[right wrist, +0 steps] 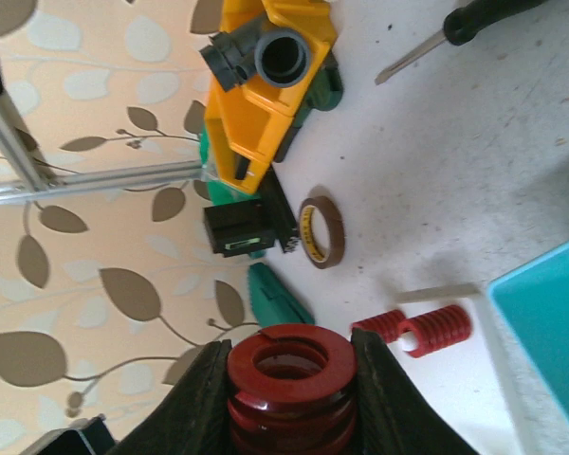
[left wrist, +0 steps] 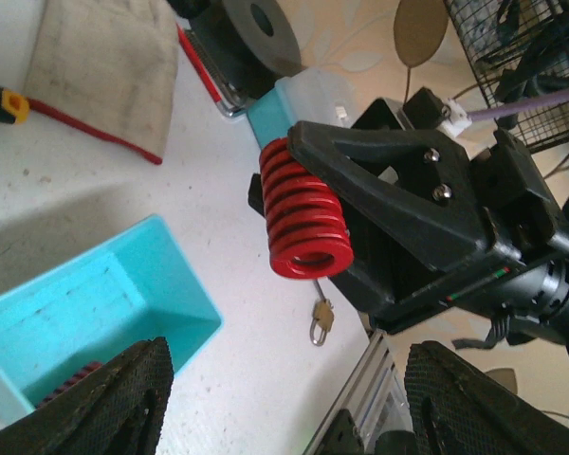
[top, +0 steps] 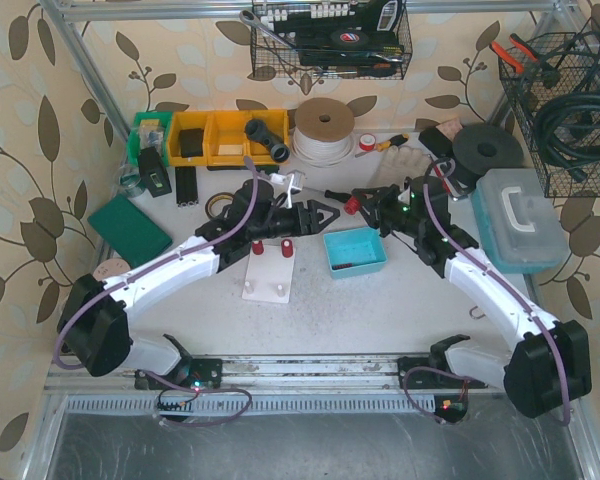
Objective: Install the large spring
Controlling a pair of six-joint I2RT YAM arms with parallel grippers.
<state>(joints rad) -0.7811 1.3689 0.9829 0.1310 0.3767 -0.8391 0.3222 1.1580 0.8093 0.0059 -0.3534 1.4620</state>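
Now the right pincer squeezes the big red spring, up over the tabletop beside the blue tray. The left pincer is partly open and holds nothing. The round spring might slip out, roll away, or miss its spot on the white board.

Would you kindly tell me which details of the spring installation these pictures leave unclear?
Large red coil spring: right wrist view, its lower end is cut off by the bottom edge.
White base plate: top view, the marks at its near end are too small to tell pegs from holes.
Red ribbed object in the turquoise plastic tray: left wrist view, mostly hidden by a jaw of the left gripper.
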